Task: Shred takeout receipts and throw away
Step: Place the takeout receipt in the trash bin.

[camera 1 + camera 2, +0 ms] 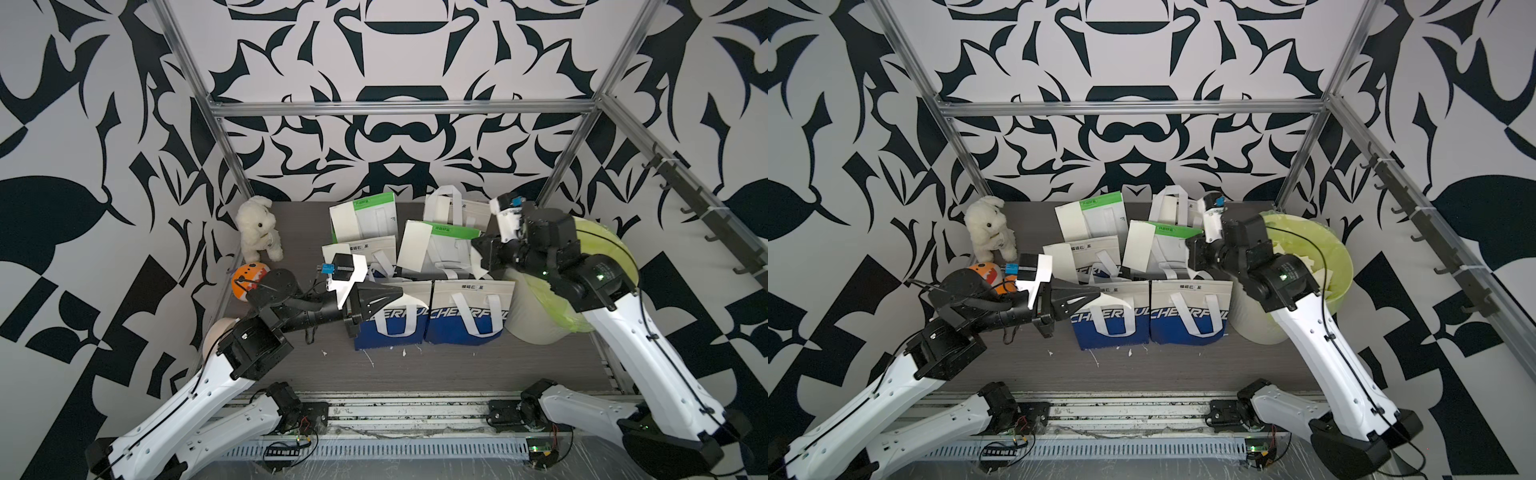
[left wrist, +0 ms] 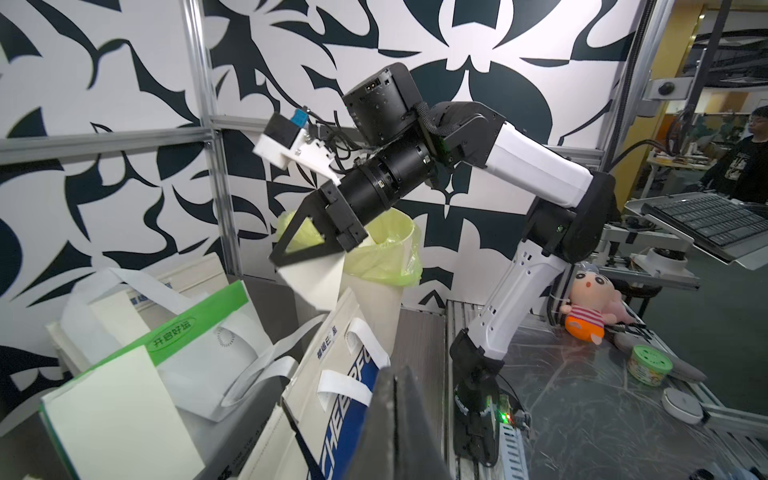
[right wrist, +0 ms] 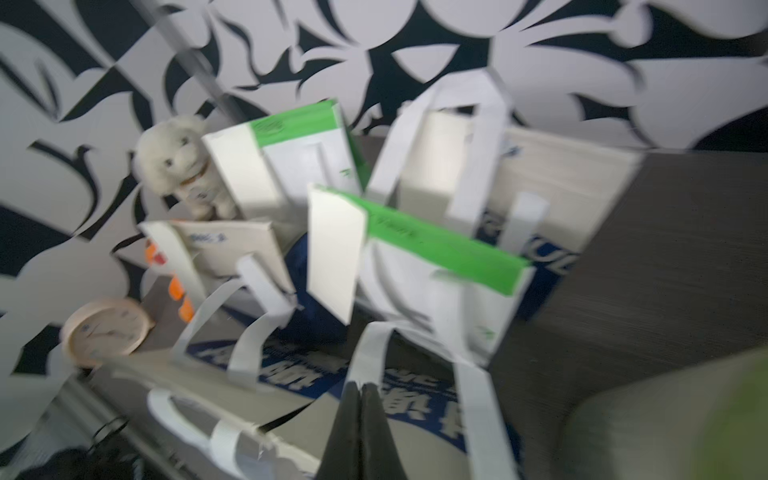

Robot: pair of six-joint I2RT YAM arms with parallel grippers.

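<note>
Takeout receipts (image 1: 415, 246), plain cream-white paper slips, lie flat against the standing paper carrier bags (image 1: 365, 226) at mid-table, and those whole slips are well clear of both grippers. The torn ones are where it's happening!

The right gripper (image 2: 277, 260) has its black triangular fingers clamped tight on a torn cream-white piece (image 2: 316, 282). The piece hangs straight from the tips, just beside the cream waste bin with the yellow-green liner (image 2: 390, 253). In both top views that piece sits on the bags' side of the bin rim, not over the opening. The right wrist view is blurred, but the two fingers (image 3: 347, 419) meet with no gap.

Over to the left gripper (image 1: 402, 291): its jaws are pinched together too, and a second white scrap (image 1: 415, 300) pokes out past the tips. It hangs above the top edge of the near blue-and-cream bag lettered CHEERFUL (image 1: 374, 337).

Pale shreds (image 1: 1308, 259) lie inside the bin liner. Tiny white crumbs (image 1: 405, 353) dot the dark grey table (image 1: 415, 378) in front of the bags.
</note>
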